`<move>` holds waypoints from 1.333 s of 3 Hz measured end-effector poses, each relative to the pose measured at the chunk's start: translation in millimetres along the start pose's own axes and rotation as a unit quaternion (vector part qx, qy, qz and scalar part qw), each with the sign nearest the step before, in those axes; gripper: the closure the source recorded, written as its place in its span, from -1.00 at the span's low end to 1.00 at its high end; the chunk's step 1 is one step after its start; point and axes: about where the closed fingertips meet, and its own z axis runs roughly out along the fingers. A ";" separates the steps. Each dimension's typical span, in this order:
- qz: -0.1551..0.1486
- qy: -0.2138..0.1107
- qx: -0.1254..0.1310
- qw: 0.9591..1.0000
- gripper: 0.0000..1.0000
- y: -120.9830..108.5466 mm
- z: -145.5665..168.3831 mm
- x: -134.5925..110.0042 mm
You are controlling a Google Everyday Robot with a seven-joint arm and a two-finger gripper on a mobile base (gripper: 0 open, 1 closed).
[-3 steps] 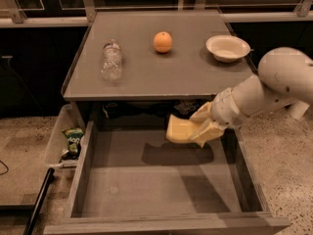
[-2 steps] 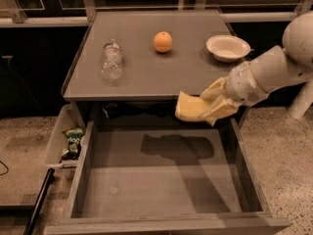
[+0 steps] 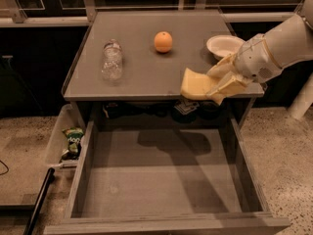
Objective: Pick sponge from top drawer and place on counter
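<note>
1. Nearest: top drawer stands wide open. Its flat bottom is bare except for the arm's shadow toward the back
2. Low at the drawer's left: clear plastic bin, with a green bag lying in it
3. Gripper reaches in from the right at the front right edge of the counter. Jaws are closed on the sponge, pinching its right end
4. Sponge is out of the drawer, sticking out leftward from the fingers in the air over the counter's front lip. It does not touch the top
5. Handling, by my judgement: light, soft, squashes under the pinch, free end may sag. Unlikely to slip, nothing to break. A hold across the middle would carry it flatter, but the end hold should do for a short set-down
6. Farther back on the counter: bottle on its side at left, orange mid-back, white bowl at right behind the gripper, seemingly empty
</note>
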 end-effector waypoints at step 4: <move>-0.086 -0.085 0.070 0.990 1.00 -125.7 23.4 -58.3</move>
